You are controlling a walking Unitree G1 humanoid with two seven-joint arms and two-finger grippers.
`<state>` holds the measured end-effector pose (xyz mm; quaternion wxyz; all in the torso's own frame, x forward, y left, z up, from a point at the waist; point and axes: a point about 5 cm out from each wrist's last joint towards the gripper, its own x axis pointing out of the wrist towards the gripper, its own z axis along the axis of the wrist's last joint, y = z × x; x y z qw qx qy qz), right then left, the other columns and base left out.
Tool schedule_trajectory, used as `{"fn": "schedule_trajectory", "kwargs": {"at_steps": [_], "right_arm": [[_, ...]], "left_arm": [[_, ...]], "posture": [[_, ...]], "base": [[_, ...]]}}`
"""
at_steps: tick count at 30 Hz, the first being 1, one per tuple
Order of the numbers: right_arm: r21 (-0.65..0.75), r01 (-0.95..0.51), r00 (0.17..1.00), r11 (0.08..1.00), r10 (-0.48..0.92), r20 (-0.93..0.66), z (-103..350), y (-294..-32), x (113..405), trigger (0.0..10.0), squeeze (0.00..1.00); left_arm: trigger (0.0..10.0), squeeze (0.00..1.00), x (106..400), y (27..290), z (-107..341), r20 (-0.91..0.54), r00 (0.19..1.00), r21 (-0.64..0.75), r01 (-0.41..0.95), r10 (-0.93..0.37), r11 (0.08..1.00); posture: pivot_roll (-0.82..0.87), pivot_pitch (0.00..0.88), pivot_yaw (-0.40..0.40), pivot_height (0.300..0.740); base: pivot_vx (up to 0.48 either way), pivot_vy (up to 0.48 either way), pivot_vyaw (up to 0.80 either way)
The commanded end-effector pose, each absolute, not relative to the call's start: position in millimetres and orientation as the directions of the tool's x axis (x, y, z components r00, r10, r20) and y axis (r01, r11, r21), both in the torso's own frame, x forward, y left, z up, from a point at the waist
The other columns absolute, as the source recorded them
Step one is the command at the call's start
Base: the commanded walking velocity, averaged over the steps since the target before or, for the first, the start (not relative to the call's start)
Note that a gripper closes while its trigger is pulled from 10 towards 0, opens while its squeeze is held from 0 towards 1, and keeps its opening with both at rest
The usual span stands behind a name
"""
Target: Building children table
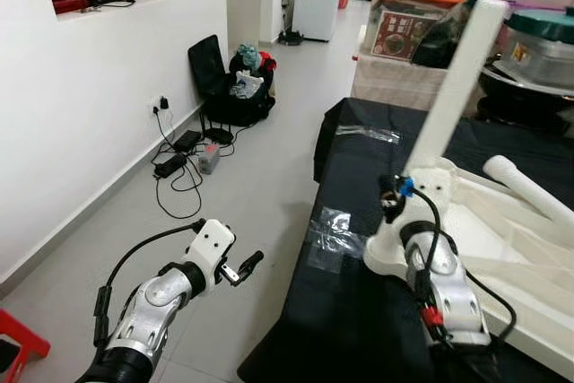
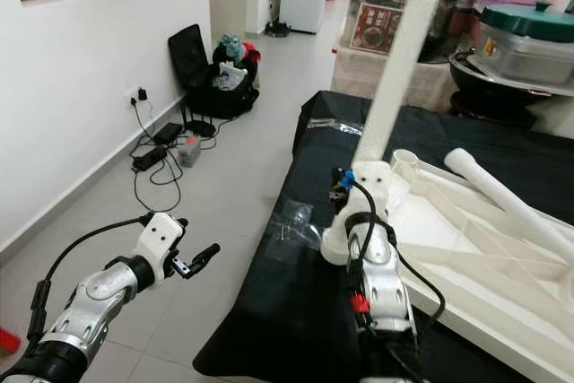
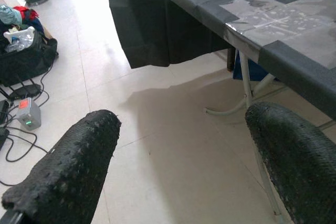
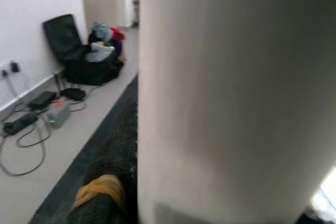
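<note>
A white children's tabletop [image 1: 529, 266] lies upside down on the black-covered table [image 1: 350, 311]. One white leg [image 1: 453, 87] stands upright in its near-left corner socket. My right gripper [image 1: 392, 196] is at the base of that leg and shut on it; in the right wrist view the leg [image 4: 236, 98] sits right against a black finger [image 4: 105, 182]. A second white leg [image 1: 529, 187] lies across the underside. My left gripper [image 1: 244, 268] hangs open over the floor, left of the table, with nothing between its fingers [image 3: 68, 171].
Clear tape patches [image 1: 330, 230] mark the black cloth. Cables and a power strip [image 1: 179, 163] lie by the left wall, and a black bag of clothes [image 1: 238, 87] sits further back. A red stool [image 1: 18, 338] is at lower left. Pots and containers [image 1: 538, 51] crowd the back right.
</note>
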<state>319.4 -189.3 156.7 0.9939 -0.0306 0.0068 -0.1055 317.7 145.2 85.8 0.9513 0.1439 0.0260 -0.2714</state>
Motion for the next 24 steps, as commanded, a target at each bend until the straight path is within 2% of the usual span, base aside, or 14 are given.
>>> {"fn": "schedule_trajectory", "kwargs": {"at_steps": [1,3,4,6,7,10,11,12,14,15,16,19,24], "right_arm": [[-0.167,0.304,0.926,0.938,-0.332,-0.179,120,-210,306,0.0,0.0],[-0.164,0.294,0.927,0.942,-0.323,-0.19,120,-205,305,0.0,0.0],[-0.157,0.276,0.934,0.948,-0.304,-0.189,120,-199,306,10.0,0.0],[-0.125,0.271,0.942,0.954,-0.29,-0.169,122,-195,306,10.0,0.0],[-0.116,0.235,0.956,0.965,-0.251,-0.152,125,-192,308,10.0,1.0],[-0.106,0.22,0.957,0.97,-0.235,-0.169,127,-191,309,10.0,1.0],[-0.088,0.169,0.973,0.982,-0.181,-0.145,133,-188,312,10.0,0.8],[-0.102,0.045,0.999,0.994,-0.047,-0.017,157,-187,319,10.0,0.0],[-0.113,0.015,1.0,0.994,-0.013,0.016,163,-187,321,10.0,0.0],[-0.099,-0.105,0.993,0.99,0.109,0.042,171,-186,323,10.0,0.0],[-0.099,-0.105,0.993,0.99,0.109,0.042,171,-186,323,10.0,0.0],[-0.178,-0.329,0.935,0.927,0.346,0.073,187,-191,329,10.0,0.0],[-0.234,-0.426,0.89,0.874,0.451,0.064,199,-194,338,10.0,0.0]], "left_arm": [[10.0,0.0,319,140,86,-0.128,0.844,0.266,0.535,-0.521,0.802],[10.0,0.0,319,141,86,-0.129,0.844,0.267,0.534,-0.52,0.802],[10.0,0.0,320,141,86,-0.129,0.845,0.267,0.533,-0.518,0.803],[10.0,0.0,320,142,86,-0.129,0.846,0.267,0.532,-0.517,0.803],[10.0,0.0,320,143,87,-0.129,0.847,0.268,0.531,-0.516,0.804],[10.0,0.0,321,144,87,-0.129,0.848,0.268,0.529,-0.514,0.805],[10.0,0.0,321,144,87,-0.129,0.849,0.268,0.528,-0.513,0.806],[10.0,0.0,321,145,87,-0.128,0.85,0.268,0.526,-0.511,0.807],[10.0,0.0,321,146,87,-0.128,0.85,0.268,0.525,-0.511,0.807],[10.0,0.0,320,146,87,-0.128,0.85,0.269,0.525,-0.511,0.807],[10.0,0.0,320,146,87,-0.128,0.85,0.269,0.525,-0.511,0.807],[10.0,0.0,320,145,87,-0.128,0.85,0.272,0.526,-0.511,0.806],[10.0,0.0,320,145,88,-0.121,0.853,0.275,0.521,-0.508,0.808]], "posture": [[0.06,0.0,-0.074,0.74],[0.06,0.0,-0.073,0.74],[0.06,0.0,-0.074,0.74],[0.06,0.0,-0.074,0.74],[0.07,0.0,-0.077,0.74],[0.07,0.0,-0.077,0.74],[0.07,0.0,-0.08,0.74],[0.08,0.0,-0.082,0.74],[0.08,0.0,-0.082,0.74],[0.08,0.0,-0.08,0.74],[0.08,0.0,-0.08,0.74],[0.08,0.0,-0.089,0.74],[0.1,0.0,-0.097,0.74]], "base": [[0.0,0.0,0.0],[0.0,0.0,0.0],[0.0,0.0,0.0],[0.0,0.0,0.0],[0.0,0.0,0.0],[0.0,0.0,0.0],[0.0,0.0,0.0],[0.0,0.0,0.0],[0.0,0.0,0.0],[0.0,0.0,0.0],[0.0,0.0,0.0],[0.0,0.0,0.0],[0.0,0.0,0.0]]}}
